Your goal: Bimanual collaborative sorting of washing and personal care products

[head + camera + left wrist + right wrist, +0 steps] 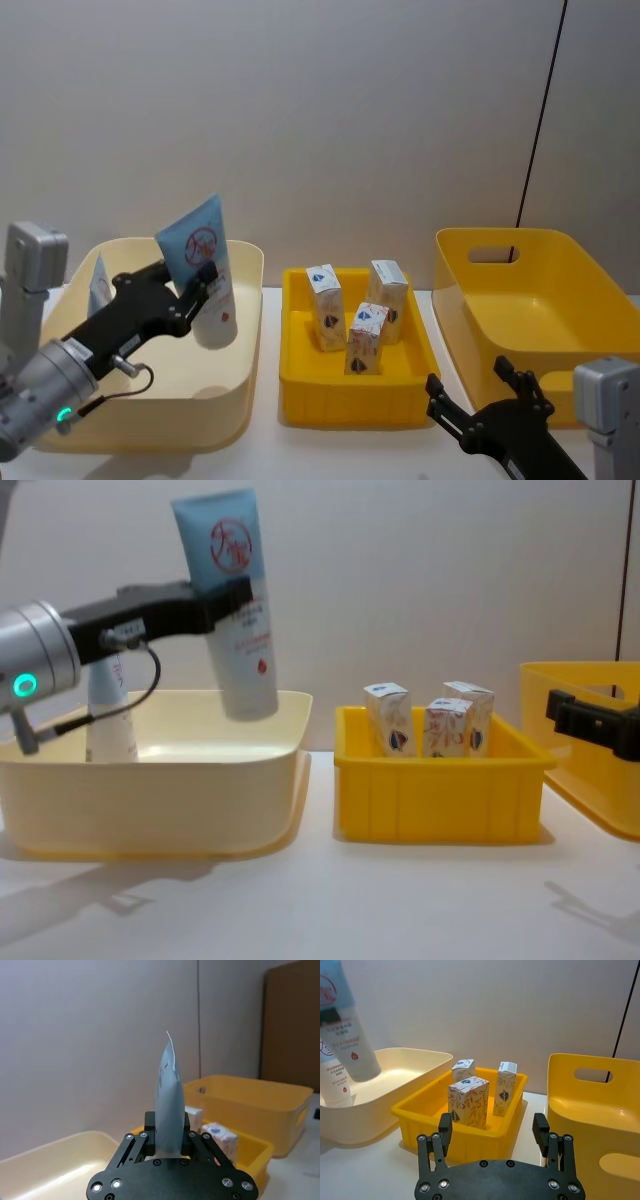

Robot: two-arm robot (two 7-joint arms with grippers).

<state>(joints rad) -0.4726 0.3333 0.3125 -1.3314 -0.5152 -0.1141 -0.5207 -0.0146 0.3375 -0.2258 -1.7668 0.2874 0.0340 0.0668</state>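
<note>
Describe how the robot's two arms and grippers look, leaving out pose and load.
Left gripper: matte black, linkage fingers with small silver screws, on a silver-grey round wrist bearing a green light; a thin black cable loops beneath it. Right gripper: the same black build. A grey boxy housing sits at each wrist.

Our left arm [105,338] reaches forward and upward from the left side, a green light [63,413] glowing on its silver wrist. At its end our left gripper [205,282] is raised, black fingers pinched flat against a squeeze tube [197,240]. Our right gripper [466,388] sits low on the right, pointing forward, its two fingers spread wide apart.
</note>
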